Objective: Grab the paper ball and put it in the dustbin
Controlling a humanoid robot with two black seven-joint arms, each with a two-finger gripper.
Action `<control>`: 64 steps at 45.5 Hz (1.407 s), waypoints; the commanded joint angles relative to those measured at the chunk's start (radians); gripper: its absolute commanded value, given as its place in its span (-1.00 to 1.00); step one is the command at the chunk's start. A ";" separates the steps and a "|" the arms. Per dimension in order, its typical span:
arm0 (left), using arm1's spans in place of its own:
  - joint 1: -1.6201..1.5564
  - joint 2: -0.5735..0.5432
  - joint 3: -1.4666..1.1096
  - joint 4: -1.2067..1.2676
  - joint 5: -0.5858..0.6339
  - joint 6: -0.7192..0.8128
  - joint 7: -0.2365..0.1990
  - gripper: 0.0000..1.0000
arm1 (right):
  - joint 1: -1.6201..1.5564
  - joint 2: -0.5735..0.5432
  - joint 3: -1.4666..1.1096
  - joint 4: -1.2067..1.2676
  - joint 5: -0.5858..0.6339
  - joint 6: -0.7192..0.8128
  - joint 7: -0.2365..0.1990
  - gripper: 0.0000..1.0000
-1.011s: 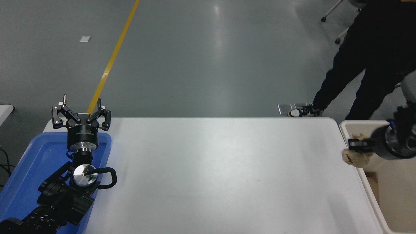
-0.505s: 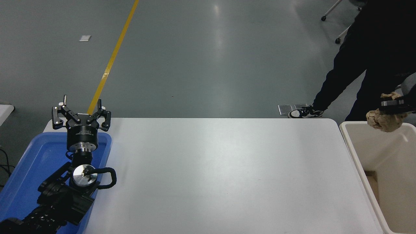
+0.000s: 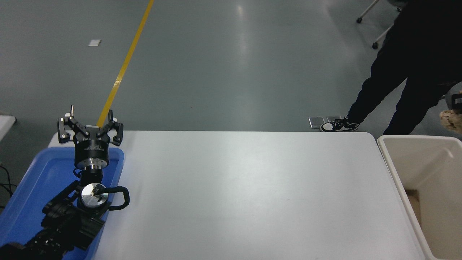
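Note:
The tan-brown paper ball [image 3: 452,120] hangs at the right edge of the picture, above the far rim of the cream-beige dustbin [image 3: 415,162]. Only a black tip of my right gripper [image 3: 457,108] shows there, shut on the ball from above; the rest of the arm is out of frame. The dustbin stands just past the table's right edge, its opening facing up. My left gripper [image 3: 90,124] is open and empty, parked at the lower left over the blue tray.
A shallow blue tray [image 3: 36,180] lies at the table's left end under the left arm. A person in dark clothes [image 3: 404,68] stands at the far right behind the dustbin. The white table [image 3: 245,195] fills the middle.
My right gripper has carried the paper ball up from the table's right edge and further right, over the dustbin's far side, so it is now mostly out of frame. The left arm has not moved.

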 commanded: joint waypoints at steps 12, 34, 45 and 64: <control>0.000 0.000 0.000 0.000 0.000 0.001 -0.002 0.98 | -1.234 0.160 0.822 -0.911 0.172 -0.117 0.090 -1.00; 0.000 -0.001 0.000 0.002 -0.002 0.001 -0.002 0.98 | -1.374 0.330 0.853 -0.957 0.212 -0.248 0.073 -1.00; 0.000 0.000 0.000 0.000 0.000 0.001 0.000 0.98 | -1.375 0.321 0.827 -0.950 0.217 -0.257 0.074 1.00; -0.002 -0.001 0.000 0.000 0.000 0.000 0.000 0.98 | -1.297 0.229 0.787 -0.939 0.191 -0.239 0.076 1.00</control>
